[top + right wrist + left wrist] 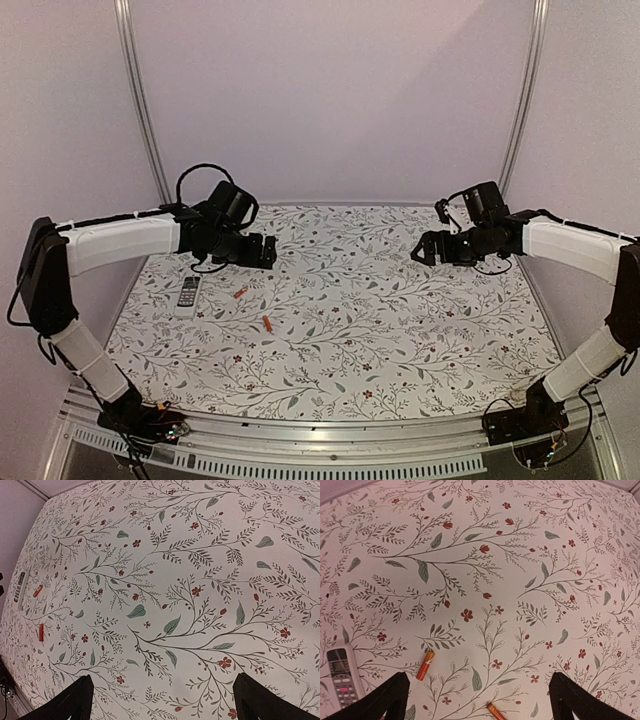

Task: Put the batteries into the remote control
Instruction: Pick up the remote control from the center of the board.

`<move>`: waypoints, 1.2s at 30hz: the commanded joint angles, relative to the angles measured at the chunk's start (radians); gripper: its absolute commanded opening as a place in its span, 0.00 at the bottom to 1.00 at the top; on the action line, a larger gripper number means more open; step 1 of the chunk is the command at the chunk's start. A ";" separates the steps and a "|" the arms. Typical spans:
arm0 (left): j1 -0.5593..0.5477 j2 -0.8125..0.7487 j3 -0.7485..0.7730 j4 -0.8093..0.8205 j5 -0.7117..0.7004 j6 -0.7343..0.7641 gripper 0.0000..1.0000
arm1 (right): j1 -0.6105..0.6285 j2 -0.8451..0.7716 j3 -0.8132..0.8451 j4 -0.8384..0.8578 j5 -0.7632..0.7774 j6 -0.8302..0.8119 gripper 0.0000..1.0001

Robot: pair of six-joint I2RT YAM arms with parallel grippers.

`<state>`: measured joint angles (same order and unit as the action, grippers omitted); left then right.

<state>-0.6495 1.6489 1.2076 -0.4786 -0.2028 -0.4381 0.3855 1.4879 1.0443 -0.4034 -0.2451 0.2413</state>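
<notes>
The remote control (188, 291) lies button face up on the left of the floral tablecloth; it also shows in the left wrist view, remote (342, 677), and far off as the remote (20, 585). Two orange batteries lie loose to its right: one battery (240, 293) (425, 664) (37, 591) close by, the other battery (268, 323) (496, 711) (41, 632) nearer the table's middle. My left gripper (268, 250) (479, 676) hangs open above and behind them, holding nothing. On the right side, far from them, my right gripper (420, 250) (164, 677) is open and holds nothing.
The floral tablecloth (380, 320) covers the whole table. Plain walls with metal rails (140, 100) close in the back and sides. Both arm bases (150, 420) sit on the metal front edge.
</notes>
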 commanded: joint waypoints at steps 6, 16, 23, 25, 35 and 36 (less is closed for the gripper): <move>0.238 -0.117 -0.096 -0.115 -0.063 -0.031 0.99 | 0.004 0.019 0.034 -0.031 0.012 -0.030 0.99; 0.359 -0.090 -0.181 -0.128 -0.075 -0.016 1.00 | 0.004 0.023 0.019 -0.008 -0.053 -0.029 0.99; 0.377 -0.026 -0.194 -0.118 -0.110 0.002 0.99 | 0.004 0.026 0.022 -0.009 -0.081 -0.027 0.99; 0.391 -0.017 -0.206 -0.104 -0.101 0.002 1.00 | 0.004 0.025 0.020 -0.008 -0.084 -0.027 0.99; 0.420 0.053 -0.261 -0.044 -0.088 -0.002 0.98 | 0.004 0.019 0.030 -0.010 -0.116 -0.024 0.99; 0.422 0.056 -0.260 -0.044 -0.091 -0.003 0.97 | 0.004 0.019 0.030 -0.010 -0.119 -0.023 0.99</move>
<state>-0.2424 1.6756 0.9527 -0.5526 -0.2890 -0.4446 0.3855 1.4963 1.0580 -0.4114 -0.3431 0.2184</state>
